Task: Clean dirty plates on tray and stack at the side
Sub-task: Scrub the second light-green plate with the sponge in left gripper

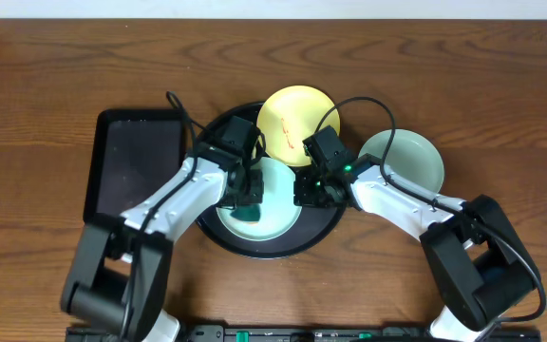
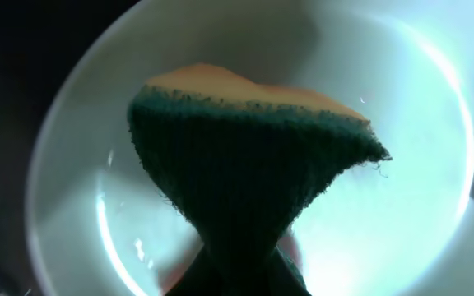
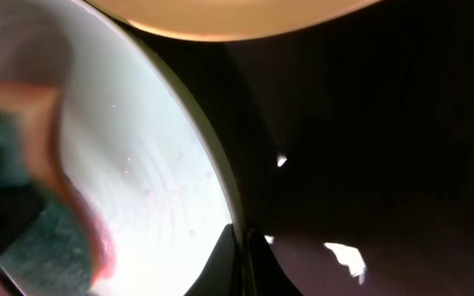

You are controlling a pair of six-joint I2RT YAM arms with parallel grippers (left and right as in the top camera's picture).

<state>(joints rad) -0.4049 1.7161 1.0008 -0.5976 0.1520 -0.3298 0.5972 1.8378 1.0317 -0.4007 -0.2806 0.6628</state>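
Three plates show from overhead. One turquoise plate point(image 1: 278, 217) lies inside the round black tray point(image 1: 254, 250). The yellow plate point(image 1: 295, 116), streaked with red, overlaps the tray's rim at 1 o'clock. The second turquoise plate point(image 1: 408, 160) sits on the table point(image 1: 46, 95) just off the tray at 3 o'clock. We see a rectangular black tray point(image 1: 136, 161) at 9 o'clock.

The left claw point(image 1: 245, 195) is clamped on a sponge point(image 2: 253, 181), squeezing it into a waist, green scouring face up, over the turquoise plate point(image 2: 401, 123).

The right claw point(image 1: 307, 190) is closed tight at that plate's 3 o'clock rim. In the right wrist view the rim point(image 3: 220, 189) runs straight down to the claw. Whether it pinches the rim, we cannot tell. Faint pink specks dot the plate there.
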